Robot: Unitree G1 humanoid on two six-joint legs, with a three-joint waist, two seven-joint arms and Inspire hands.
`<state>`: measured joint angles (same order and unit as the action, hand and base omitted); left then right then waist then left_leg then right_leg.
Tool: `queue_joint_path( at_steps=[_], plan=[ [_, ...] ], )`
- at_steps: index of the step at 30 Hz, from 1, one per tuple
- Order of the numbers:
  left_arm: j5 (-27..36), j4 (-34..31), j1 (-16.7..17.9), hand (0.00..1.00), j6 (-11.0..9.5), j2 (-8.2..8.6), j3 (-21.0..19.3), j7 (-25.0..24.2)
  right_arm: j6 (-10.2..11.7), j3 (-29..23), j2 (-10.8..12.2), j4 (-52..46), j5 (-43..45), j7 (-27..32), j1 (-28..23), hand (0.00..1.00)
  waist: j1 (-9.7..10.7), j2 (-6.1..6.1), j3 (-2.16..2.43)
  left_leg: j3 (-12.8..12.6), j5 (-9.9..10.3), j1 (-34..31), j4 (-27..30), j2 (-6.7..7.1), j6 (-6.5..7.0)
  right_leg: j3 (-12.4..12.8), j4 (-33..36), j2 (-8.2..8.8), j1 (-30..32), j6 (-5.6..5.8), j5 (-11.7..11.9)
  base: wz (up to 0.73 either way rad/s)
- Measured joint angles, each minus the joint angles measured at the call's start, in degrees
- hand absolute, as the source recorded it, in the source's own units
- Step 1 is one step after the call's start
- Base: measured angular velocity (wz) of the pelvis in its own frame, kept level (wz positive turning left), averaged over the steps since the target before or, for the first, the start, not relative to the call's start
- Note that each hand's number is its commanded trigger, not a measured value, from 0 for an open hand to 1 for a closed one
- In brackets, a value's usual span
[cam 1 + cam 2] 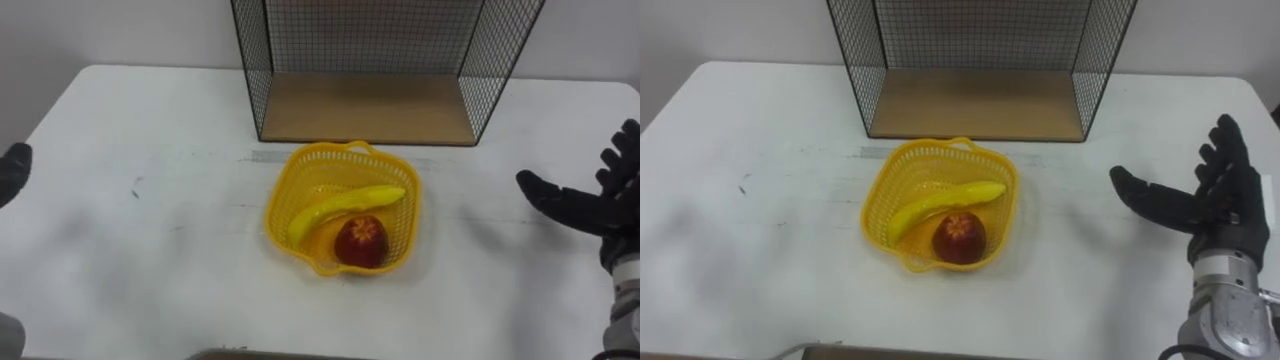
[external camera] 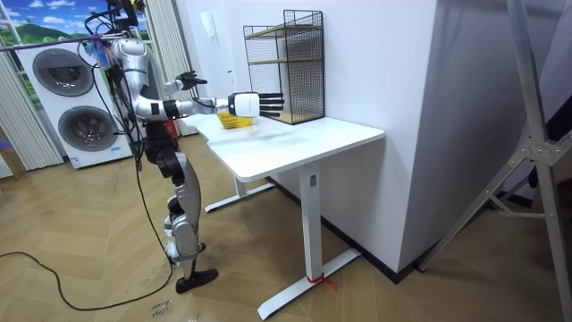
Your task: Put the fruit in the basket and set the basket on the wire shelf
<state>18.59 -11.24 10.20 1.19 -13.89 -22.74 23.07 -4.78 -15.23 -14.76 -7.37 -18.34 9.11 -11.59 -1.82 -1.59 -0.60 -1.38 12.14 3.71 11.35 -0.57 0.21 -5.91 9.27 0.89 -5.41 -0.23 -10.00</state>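
— On the worktop (image 1: 150, 250), what lay where?
— Inside the basket (image 1: 300, 165) lay banana (image 1: 345, 205) and apple (image 1: 361, 241), before the wire shelf (image 1: 365, 105). Nearby hovered the right hand (image 1: 590, 205), fingers (image 1: 622, 150) open; left hand (image 1: 12, 170), couldn't tell

1. The robot stands upright at the long side of the white table (image 2: 304, 139), on the room view's left, with both arms reaching over the top.
2. Its right hand (image 2: 271, 103) is held out with straight fingers near the yellow basket (image 2: 232, 120) — its left hand (image 2: 189, 80) is raised farther back.
3. The wire shelf (image 2: 286, 67) stands on the table by the wall.
4. Washing machines (image 2: 63, 98) stand behind the robot.
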Motion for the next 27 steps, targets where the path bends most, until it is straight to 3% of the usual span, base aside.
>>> queue_joint_path(
  at_steps=[4, 9, 17, 27],
  plan=[
    [1.4, 0.01, -0.01, 0.0, -0.01, 0.31, 4.27, -4.15, 0.12, 3.24, 0.39, 0.75, -0.22, -1.77, 0.0, 0.0, 0.46, -0.08, 0.07, -0.26, -0.01, 0.58, -0.05, 0.02, 0.01, 0.45, 0.36, 0.02, -0.13, 0.0, 0.0, -0.07],
    [2.17, 0.03, -0.02, 0.0, 0.03, 2.0, 9.45, -9.57, 0.2, 7.41, 1.9, 2.89, -1.75, -5.59, 0.19, 0.0, 0.93, 0.79, 0.03, -0.61, -0.03, 0.25, 0.07, 0.01, 0.03, 0.79, 0.63, 0.05, 0.48, 0.0, 0.0, -0.03],
    [2.2, 3.19, -0.03, 0.0, 0.07, 2.32, 9.98, -15.17, 0.2, 7.35, 2.26, 3.79, -4.56, -8.34, 0.44, 0.0, 1.03, 1.85, 0.43, -1.49, -0.04, 0.94, -0.01, -0.12, 0.06, 1.3, 0.66, 0.0, 0.48, 0.01, 0.0, -0.05],
    [2.11, 4.57, -0.02, 0.0, 0.34, 3.24, 10.35, -18.62, 0.23, 7.42, 3.54, 5.01, -6.68, -10.58, 0.43, 0.0, 1.31, 1.88, 0.33, -1.73, -0.04, 0.94, -0.06, -0.17, 0.06, 1.77, 0.79, -0.09, 0.42, 0.02, 0.04, -0.01]
  ],
)
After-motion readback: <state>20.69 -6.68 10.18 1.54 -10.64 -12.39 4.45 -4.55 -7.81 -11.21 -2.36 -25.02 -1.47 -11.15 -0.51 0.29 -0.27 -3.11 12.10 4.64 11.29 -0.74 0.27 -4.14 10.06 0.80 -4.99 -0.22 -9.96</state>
